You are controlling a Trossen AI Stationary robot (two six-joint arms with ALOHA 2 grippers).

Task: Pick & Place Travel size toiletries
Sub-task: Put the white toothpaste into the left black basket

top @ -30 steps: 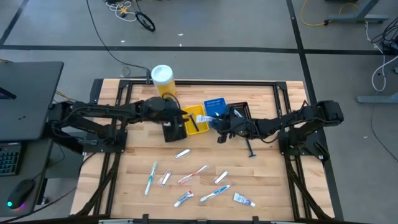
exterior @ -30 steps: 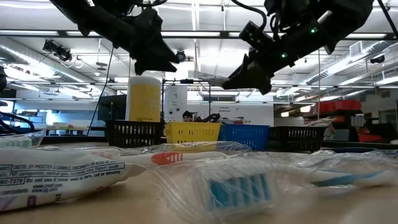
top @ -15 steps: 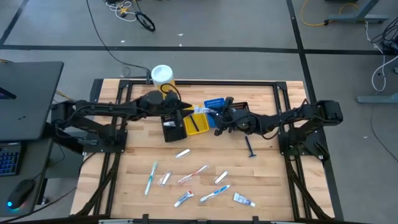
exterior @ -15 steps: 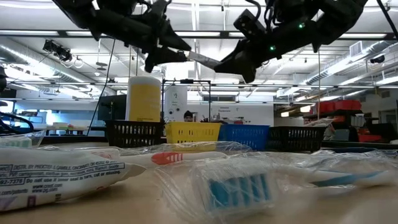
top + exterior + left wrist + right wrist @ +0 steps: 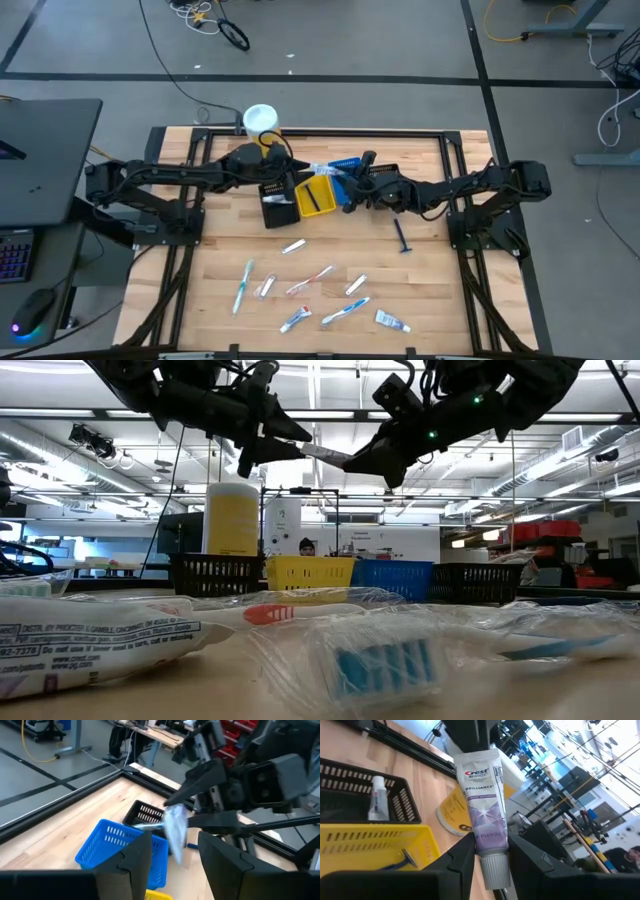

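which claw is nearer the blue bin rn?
Right. Right claw, shut on a toothpaste tube, hangs at the blue bin's edge. Left claw is farther off, over the yellow bin.

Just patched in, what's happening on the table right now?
The right gripper holds a Crest toothpaste tube in the air above the bins, facing the left gripper, which is open close by, as if for a handover. The yellow bin holds a razor, the black bin a small tube. Several toiletries lie on the table's near half.
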